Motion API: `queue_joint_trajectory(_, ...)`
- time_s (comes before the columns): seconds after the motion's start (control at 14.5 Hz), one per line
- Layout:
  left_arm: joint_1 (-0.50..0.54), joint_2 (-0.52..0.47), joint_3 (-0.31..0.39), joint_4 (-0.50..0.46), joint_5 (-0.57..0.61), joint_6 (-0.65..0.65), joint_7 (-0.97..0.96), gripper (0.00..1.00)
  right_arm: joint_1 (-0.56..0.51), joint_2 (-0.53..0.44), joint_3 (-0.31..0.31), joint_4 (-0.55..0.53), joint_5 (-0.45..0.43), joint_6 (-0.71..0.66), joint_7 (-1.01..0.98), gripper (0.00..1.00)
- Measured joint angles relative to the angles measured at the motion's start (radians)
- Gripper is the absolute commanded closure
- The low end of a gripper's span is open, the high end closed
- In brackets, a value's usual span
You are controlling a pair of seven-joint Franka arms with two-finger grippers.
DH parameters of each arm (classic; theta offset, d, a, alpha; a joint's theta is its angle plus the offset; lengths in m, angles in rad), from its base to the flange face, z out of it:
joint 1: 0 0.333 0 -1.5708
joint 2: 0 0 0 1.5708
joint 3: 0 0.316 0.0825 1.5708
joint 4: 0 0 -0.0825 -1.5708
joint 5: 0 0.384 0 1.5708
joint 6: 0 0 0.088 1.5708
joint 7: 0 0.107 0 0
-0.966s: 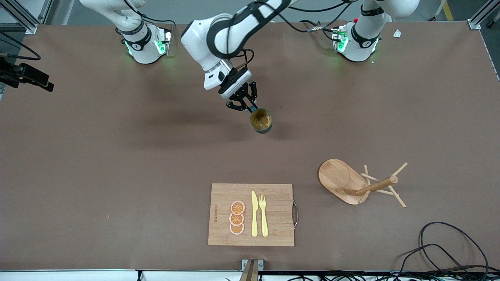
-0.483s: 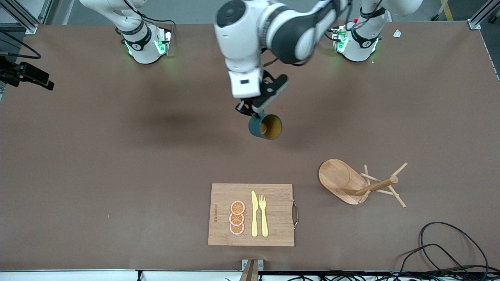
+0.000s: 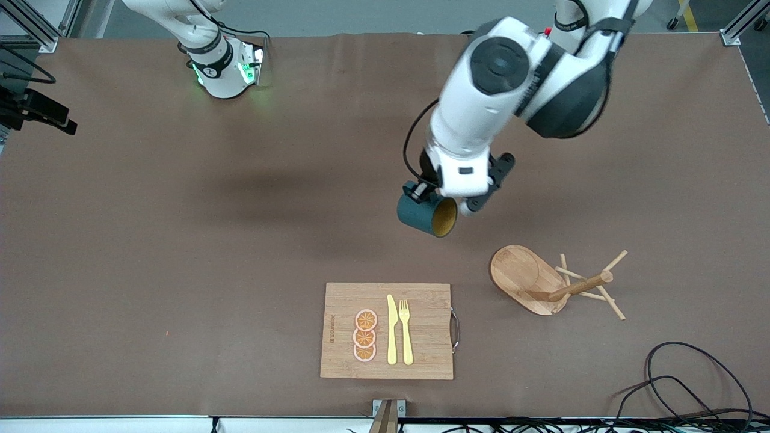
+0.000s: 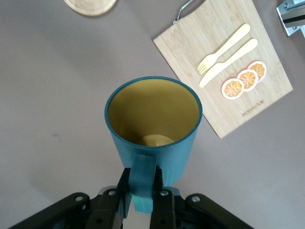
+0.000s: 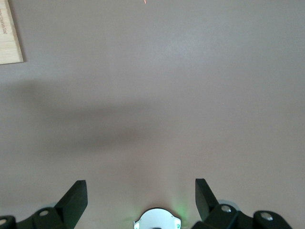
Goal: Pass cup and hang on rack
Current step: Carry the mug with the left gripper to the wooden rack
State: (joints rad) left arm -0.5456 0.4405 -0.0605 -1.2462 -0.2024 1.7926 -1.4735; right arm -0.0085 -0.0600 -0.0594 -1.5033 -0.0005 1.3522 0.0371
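Brown and matte, the bench [image 3: 180, 240] carries everything, ordered here from big to small; the left arm reaches from its base toward the middle of the bench, while the right arm waits at its base, its right gripper [image 5: 141, 193] over bare bench with fingers spread and holding nothing; a bamboo cutting board [image 3: 421, 300] lies near the front edge, bearing a yellow knife [image 3: 391, 330], a yellow fork [image 3: 406, 332] and three orange slices [image 3: 364, 335]; the rack [image 3: 544, 285] stands toward the left arm's end of the bench, beside the board, its pegs bare and its post appearing to lean only because the camera is high; the left gripper [image 4: 142, 195] hangs over open bench between the robots' bases and the rack, fingers clenched on the handle of the cup [image 3: 427, 215]; the cup is in the air, tipped on its side with its mouth toward the front camera; holding it by the handle, I judge, suits the hanging to come, though the fingers crowd the loop a peg must enter.
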Motion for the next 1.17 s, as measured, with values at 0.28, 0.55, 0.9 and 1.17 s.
queue_joint_trajectory(0.28, 0.164, -0.015, 0.0, -0.027, -0.183, -0.005, 0.153, 0.99, 0.0, -0.014, 0.002, -0.001, 0.004, 0.002, -0.003, 0.0)
queue_joint_trajectory(0.55, 0.312, -0.019, -0.001, -0.05, -0.355, -0.071, 0.307, 0.99, -0.001, -0.014, 0.001, -0.004, 0.017, 0.002, -0.013, 0.0)
queue_joint_trajectory(0.9, 0.482, -0.018, -0.001, -0.09, -0.528, -0.162, 0.497, 1.0, -0.003, -0.014, -0.001, -0.005, 0.018, 0.002, -0.02, 0.0)
queue_joint_trajectory(1.17, 0.568, 0.007, -0.001, -0.123, -0.663, -0.221, 0.586, 0.99, -0.003, -0.014, 0.0, -0.006, 0.019, 0.002, -0.023, 0.0)
